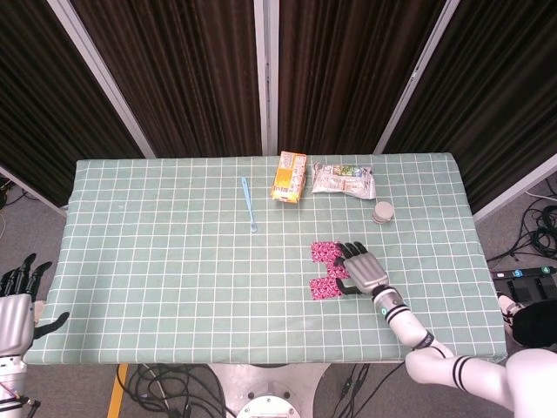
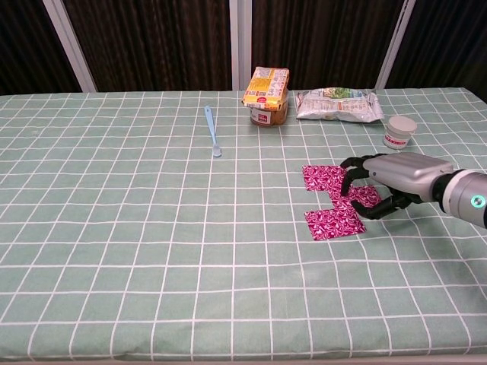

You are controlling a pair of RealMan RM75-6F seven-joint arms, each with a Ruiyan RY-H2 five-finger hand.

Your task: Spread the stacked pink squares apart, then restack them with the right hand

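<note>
Right hand (image 1: 365,271) palm-down, fingers (image 1: 345,264) on pink squares (image 1: 325,270), left hand (image 1: 16,298) off table (image 1: 174,261)
</note>
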